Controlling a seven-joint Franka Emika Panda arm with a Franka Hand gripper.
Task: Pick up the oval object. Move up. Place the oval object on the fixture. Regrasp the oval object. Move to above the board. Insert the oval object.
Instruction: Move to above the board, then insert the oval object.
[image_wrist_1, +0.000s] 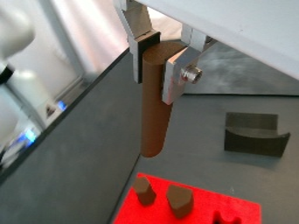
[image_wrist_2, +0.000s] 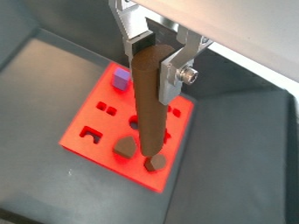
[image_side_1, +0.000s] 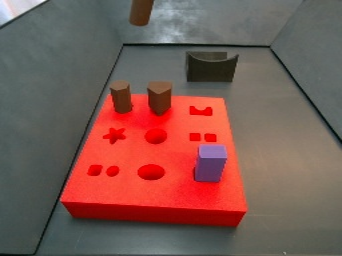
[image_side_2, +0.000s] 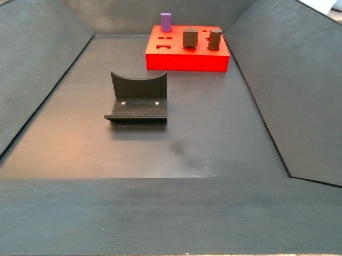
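Gripper (image_wrist_1: 159, 59) was closed on the oval object (image_wrist_1: 153, 109), its silver plate fingers (image_wrist_1: 177, 73) clamped on the peg's upper end in both wrist views. The peg hung vertically below the fingers, lower end free in the air. In a wrist view the gripper (image_wrist_2: 159, 54) stood above the board (image_wrist_2: 91, 120), with the peg's tip by a short brown peg near the slab's corner. In a side view only the peg's lower tip (image_side_1: 140, 11) showed, at 12 o'clock from the board (image_side_1: 147, 195). Two short brown pegs (image_side_1: 140, 97) stood in the board's far row; a purple block (image_side_1: 210, 163) stood at 4 o'clock on the slab. The fixture (image_side_1: 210, 66) sat on the floor at 1 o'clock from the board, apart from it and holding nothing.
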